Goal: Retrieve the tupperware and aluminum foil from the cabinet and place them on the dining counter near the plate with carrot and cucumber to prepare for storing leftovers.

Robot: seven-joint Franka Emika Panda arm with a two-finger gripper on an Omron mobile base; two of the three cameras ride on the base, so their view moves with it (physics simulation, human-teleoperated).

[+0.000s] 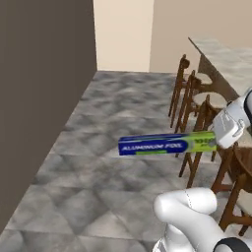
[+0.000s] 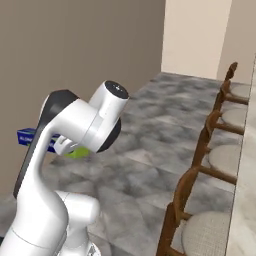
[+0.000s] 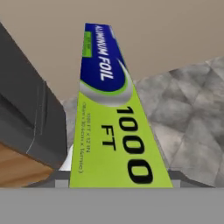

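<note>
Left base view: aluminum foil held level in mid-air above the grey marbled floor, blue end toward 9 o'clock, lime-green end toward 3 o'clock, where the gripper closes on it. Jaws set fairly wide, clamped across the green end of the box. Dark flat wall along the 9 o'clock edge; open floor between that wall and the row of wooden stools running from 1 to 4 o'clock. Dining counter behind the stools at 2 o'clock, its stone edge parallel to the stool row. Cream wall closing the passage at 12 o'clock. Box tip well apart from the dark wall; green end near the closest stool backs.

Right base view: blue end of the box protruding at 9 o'clock from behind the white arm, green patch just below the wrist. Stools lined along 3 to 5 o'clock, bare floor between them and the brown wall at 10 o'clock.

Hand view: box running from 6 o'clock up to 12 o'clock, green "1000 FT" portion nearest, blue lettered portion farthest. Finger tips visible on either side of the box. Floor at 3 o'clock.
</note>
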